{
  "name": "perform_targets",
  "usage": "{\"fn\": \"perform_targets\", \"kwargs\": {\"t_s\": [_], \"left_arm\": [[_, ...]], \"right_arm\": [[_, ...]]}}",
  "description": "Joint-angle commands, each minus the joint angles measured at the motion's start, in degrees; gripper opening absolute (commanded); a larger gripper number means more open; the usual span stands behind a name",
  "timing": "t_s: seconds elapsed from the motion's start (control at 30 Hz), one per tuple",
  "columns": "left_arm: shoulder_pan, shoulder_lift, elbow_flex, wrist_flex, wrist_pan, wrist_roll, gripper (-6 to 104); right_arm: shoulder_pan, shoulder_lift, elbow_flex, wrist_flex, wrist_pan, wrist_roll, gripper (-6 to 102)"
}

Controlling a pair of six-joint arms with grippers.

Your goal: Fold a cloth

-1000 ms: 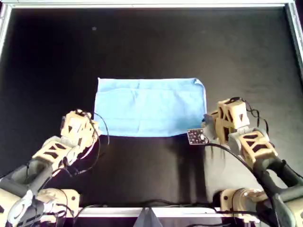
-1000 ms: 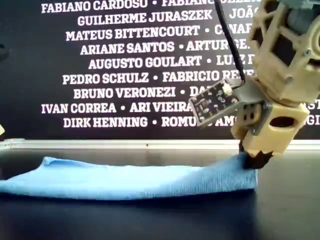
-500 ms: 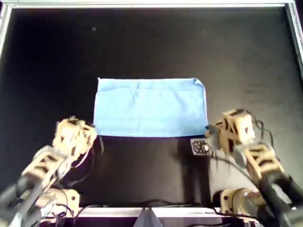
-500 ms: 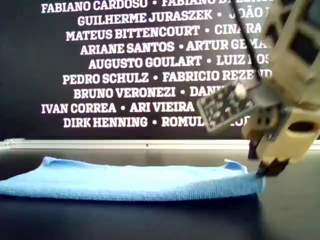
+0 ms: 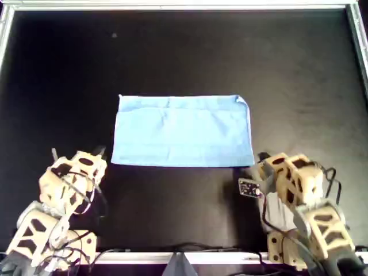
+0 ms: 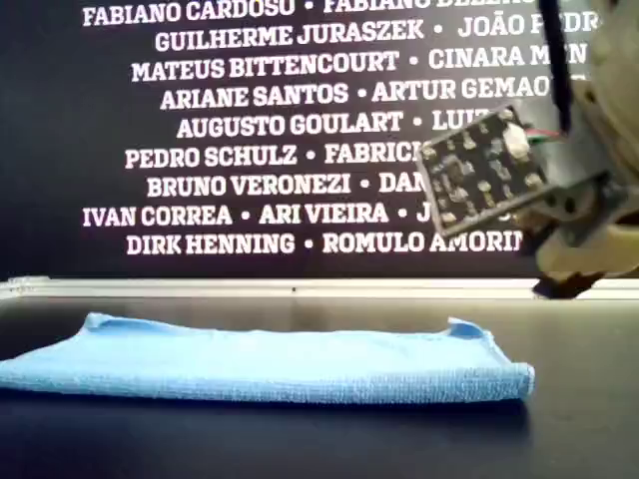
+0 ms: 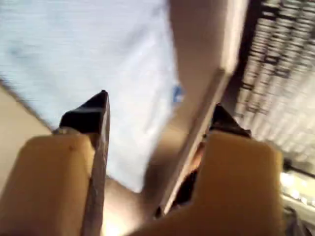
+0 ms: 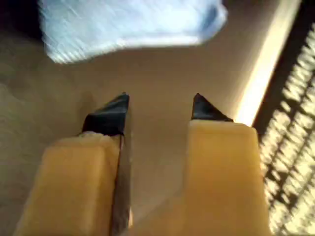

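The light blue cloth (image 5: 183, 131) lies flat as a wide rectangle in the middle of the black table, folded over, with its doubled edge toward the arms (image 6: 260, 364). My left gripper (image 5: 86, 156) sits off the cloth's near corner on the overhead view's left, open and empty (image 7: 160, 103), with blurred cloth (image 7: 83, 59) beyond it. My right gripper (image 5: 263, 161) hangs just off the near corner on the overhead view's right, open and empty (image 8: 161, 98), with the cloth's corner (image 8: 128, 27) ahead. In the exterior view it (image 6: 564, 287) is raised above the table.
A metal rail (image 5: 184, 6) frames the black table (image 5: 184, 52) at the far side and along both sides. A dark wall with white printed names (image 6: 250, 130) stands behind the far rail. A small circuit board (image 5: 247, 187) sticks out from the right arm.
Both arms have drawn back from the cloth's near edge toward the overhead view's bottom. The right gripper has left the cloth's corner and risen; the corner has settled flat.
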Motion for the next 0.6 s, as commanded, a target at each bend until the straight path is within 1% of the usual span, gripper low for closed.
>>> {"fn": "perform_targets", "kwargs": {"t_s": [0.0,0.03,0.1,0.17,0.2,0.33,0.4,0.47,0.53,0.57], "left_arm": [[0.4,1.7,-0.4,0.1,-0.4,0.5,72],[0.4,1.7,-0.4,0.1,-0.4,0.5,72],[1.7,1.7,-0.4,0.0,-0.4,0.5,72],[4.5,1.7,-0.4,-0.1,-0.4,0.6,72],[6.5,1.7,-0.4,-0.2,-0.4,0.6,72],[16.1,1.7,-0.4,-0.3,-0.3,0.5,72],[19.6,1.7,-0.4,-0.3,-0.3,0.1,72],[20.8,1.7,-0.4,-0.2,0.5,0.0,72],[20.4,1.7,0.6,-0.3,0.8,0.4,72],[20.3,1.7,1.2,-0.3,0.9,0.4,72]], "right_arm": [[-0.4,12.7,2.8,0.2,4.5,0.00,50],[-0.4,14.9,4.1,0.2,6.0,0.00,50],[-0.4,15.5,5.0,0.2,8.9,0.00,50],[-0.4,14.4,5.0,0.2,10.9,0.44,50],[-0.4,14.2,5.0,0.2,11.1,0.09,50],[1.0,14.0,5.2,0.2,10.4,0.00,50],[1.6,12.7,5.0,0.2,10.3,-0.09,51],[2.2,12.7,5.4,0.2,10.3,-0.09,51],[2.6,12.7,5.4,0.2,10.1,-0.09,51],[2.9,12.7,5.4,0.2,9.5,-0.09,51]]}}
